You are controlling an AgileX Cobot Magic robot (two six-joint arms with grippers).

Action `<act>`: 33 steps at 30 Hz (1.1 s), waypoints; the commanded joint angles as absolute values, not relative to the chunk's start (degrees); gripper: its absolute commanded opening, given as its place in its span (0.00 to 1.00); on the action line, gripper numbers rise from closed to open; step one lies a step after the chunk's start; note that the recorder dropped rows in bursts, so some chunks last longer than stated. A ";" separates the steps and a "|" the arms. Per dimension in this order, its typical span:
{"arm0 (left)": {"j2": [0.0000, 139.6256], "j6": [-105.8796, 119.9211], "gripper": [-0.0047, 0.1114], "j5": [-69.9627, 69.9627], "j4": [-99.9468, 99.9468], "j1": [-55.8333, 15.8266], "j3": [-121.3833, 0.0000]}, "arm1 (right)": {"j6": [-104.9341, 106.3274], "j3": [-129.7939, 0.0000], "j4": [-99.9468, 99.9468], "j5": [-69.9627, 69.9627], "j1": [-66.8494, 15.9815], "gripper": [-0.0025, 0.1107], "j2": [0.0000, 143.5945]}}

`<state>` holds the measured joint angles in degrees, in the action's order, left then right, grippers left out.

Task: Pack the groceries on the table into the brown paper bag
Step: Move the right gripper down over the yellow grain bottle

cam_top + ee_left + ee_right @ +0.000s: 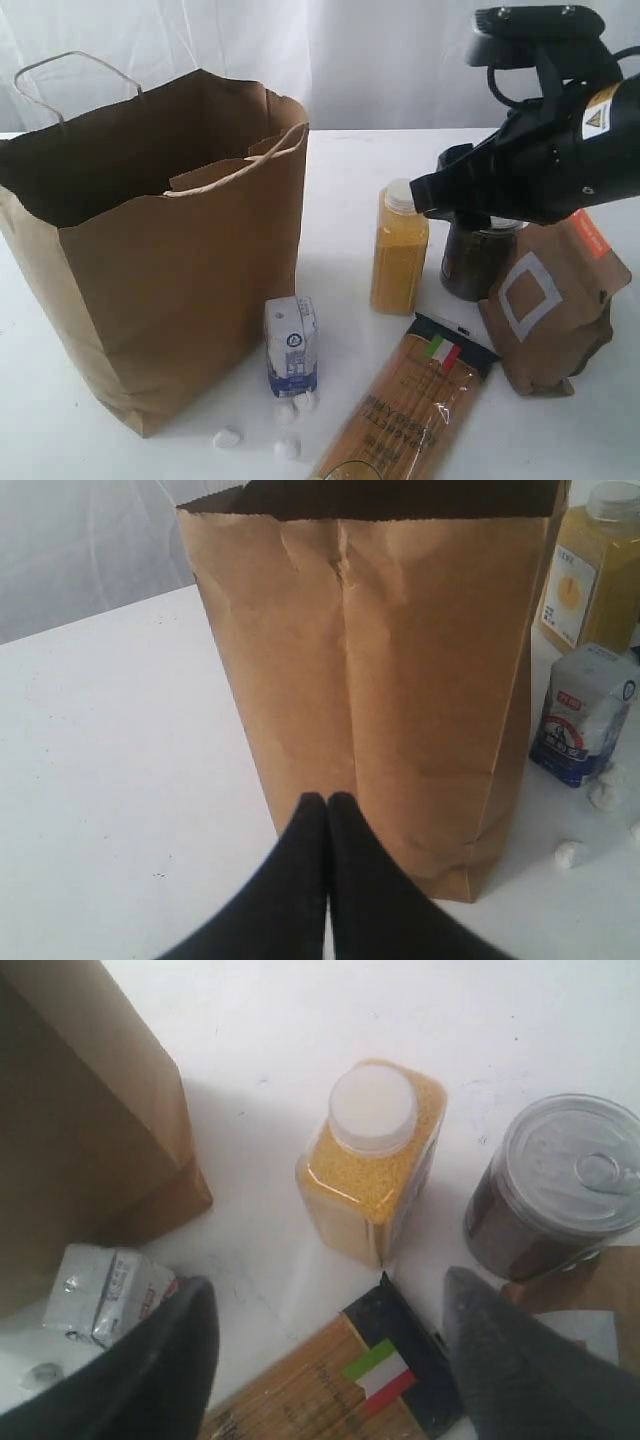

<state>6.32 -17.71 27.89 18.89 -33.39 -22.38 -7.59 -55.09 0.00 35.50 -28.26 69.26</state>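
Note:
The brown paper bag (pixel 150 250) stands open on the left of the table (pixel 350 170). To its right are the white-blue carton (pixel 291 345), yellow-orange bottle (pixel 399 255), dark can (pixel 478 262), brown pouch (pixel 550 300), spaghetti packet (pixel 410 405) and small white lumps (pixel 228 437). My right gripper (pixel 330 1285) is open and empty, hovering above the spaghetti packet (pixel 330 1390) just short of the bottle (pixel 375 1150). My left gripper (pixel 327 802) is shut, well above the table, pointing at the bag's side (pixel 400 680). The tan-lidded jar is out of view.
A white curtain (pixel 400 50) hangs behind the table. The right arm's black body (pixel 560 150) hangs over the can and pouch. Bare tabletop (pixel 100 730) lies beside the bag near my left gripper. The bag's loop handles (pixel 60 75) stick up.

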 commanded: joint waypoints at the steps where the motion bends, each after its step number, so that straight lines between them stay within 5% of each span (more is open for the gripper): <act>1: 6.05 -18.00 0.04 27.44 18.91 -33.28 -22.08 | -10.18 -54.62 0.39 33.07 -27.90 0.66 72.17; 11: 6.05 -18.02 0.04 26.64 18.91 -33.28 -20.61 | -10.53 -54.62 0.39 27.89 -27.90 0.70 80.23; 21: 5.95 -18.02 0.04 -2.19 18.49 -33.28 -12.25 | -10.39 -54.62 -0.36 22.45 -27.90 0.70 83.69; 33: 5.95 -18.02 0.04 -1.91 9.46 -33.28 0.00 | -10.39 -54.84 -0.36 15.97 -27.90 0.70 90.13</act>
